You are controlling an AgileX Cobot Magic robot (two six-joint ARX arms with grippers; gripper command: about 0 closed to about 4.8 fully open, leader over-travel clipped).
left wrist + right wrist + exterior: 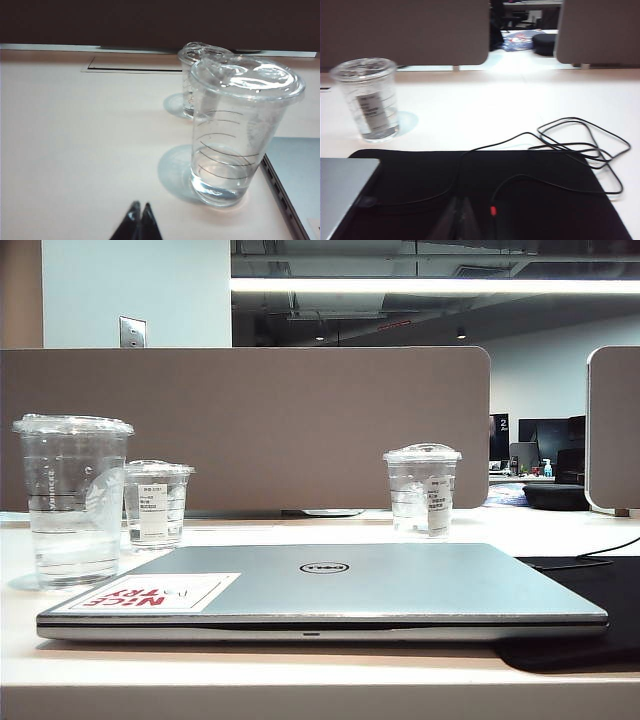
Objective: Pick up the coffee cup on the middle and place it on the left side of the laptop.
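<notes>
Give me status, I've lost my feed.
Left hand shut, empty, short of coffee cup. Right hand shut over black mat. Cup stands left of laptop. Nothing blocking.

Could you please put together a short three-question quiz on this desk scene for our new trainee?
1. True or false: the coffee cup stands on the closed laptop.
2. How many clear lidded cups are on the table?
3. Multiple choice: what lies on the black mat in the right wrist view? A) a spoon B) a thin black cable C) a book

Key
1. False: it stands on the table beside the laptop's left edge, just in front of a labelled cup.
2. Three: the other labelled cup stands behind the laptop, right of middle.
3. B. The left gripper is shut and empty near the coffee cup; the right gripper hangs above the mat.
</notes>
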